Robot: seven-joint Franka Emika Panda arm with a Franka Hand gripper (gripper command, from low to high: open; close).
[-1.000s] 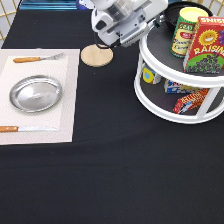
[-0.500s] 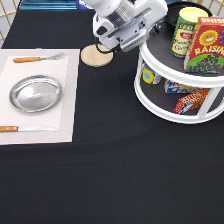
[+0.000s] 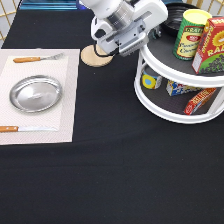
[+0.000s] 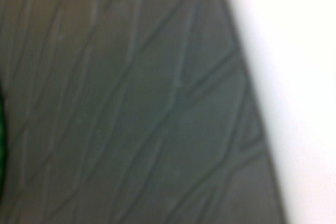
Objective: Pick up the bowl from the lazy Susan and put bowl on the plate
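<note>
- At the exterior view's top, the gripper (image 3: 150, 31) sits low against the upper-tier rim of the lazy Susan (image 3: 165, 107), on its left side; its fingers are hidden behind the white hand, so I cannot tell whether it is released or clenched.
- Just to the gripper's right, at the back of the upper tier, lies the bowl (image 3: 175, 17): glossy, black, only a dark arc showing behind the yellow-lidded can (image 3: 189, 34).
- Up close, the wrist view shows a dark grey surface with fine creased lines beside a white edge, possibly shelf and rim.
- Well apart, at the left, the shiny silver plate (image 3: 36, 93) lies bare on a pale placemat (image 3: 67, 100), between a fork (image 3: 37, 58) and a knife (image 3: 22, 128).
</note>
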